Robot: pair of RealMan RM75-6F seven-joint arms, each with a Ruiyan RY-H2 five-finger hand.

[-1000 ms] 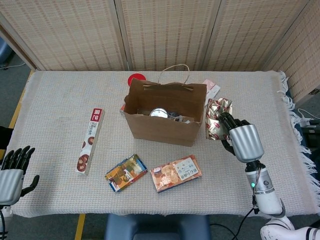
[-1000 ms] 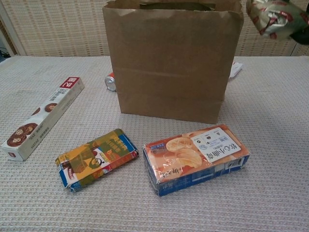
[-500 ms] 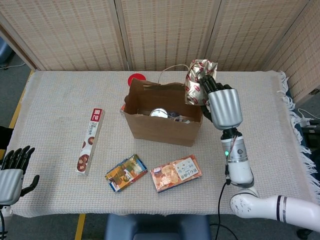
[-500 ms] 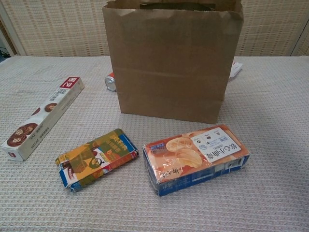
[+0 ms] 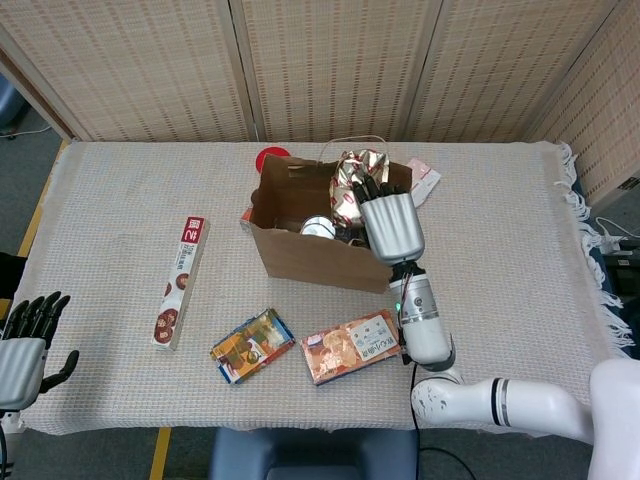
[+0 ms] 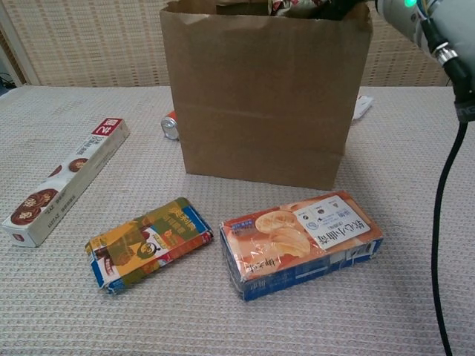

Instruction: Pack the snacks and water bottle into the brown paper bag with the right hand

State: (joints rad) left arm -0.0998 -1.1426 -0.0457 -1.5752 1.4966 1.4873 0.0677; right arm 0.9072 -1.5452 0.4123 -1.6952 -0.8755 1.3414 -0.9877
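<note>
Right hand: the silver right hand (image 5: pixel 391 226) hung over the open mouth of the brown paper bag (image 5: pixel 325 250), its dark fingers (image 5: pixel 372 190) opening to release a crinkled silver-and-red foil snack packet (image 5: pixel 354 181) at the bag's rim
Left hand: the left hand (image 5: pixel 24 340) sat at the near left edge of the table, fingers apart and holding nothing
Bag: it stood upright near the middle of the table, with a round silver lid (image 5: pixel 318 227) and other contents showing inside
Snacks outside: a long white box with chocolate biscuit pictures (image 5: pixel 181 281) lay well left of the bag; a yellow-and-blue foil packet (image 5: pixel 252 345) and an orange-and-blue pastry box (image 5: pixel 352 346) lay side by side in front of it
Behind the bag: a round red object (image 5: pixel 271 158) lay at its rear left corner, and a white-and-pink packet (image 5: pixel 423 181) to its rear right
Surface: a pale grey woven cloth (image 5: pixel 120 220) covered the table, with a fringe along its right edge
Room: woven beige folding screens (image 5: pixel 320 65) stood behind the table, and grey floor showed at both sides
</note>
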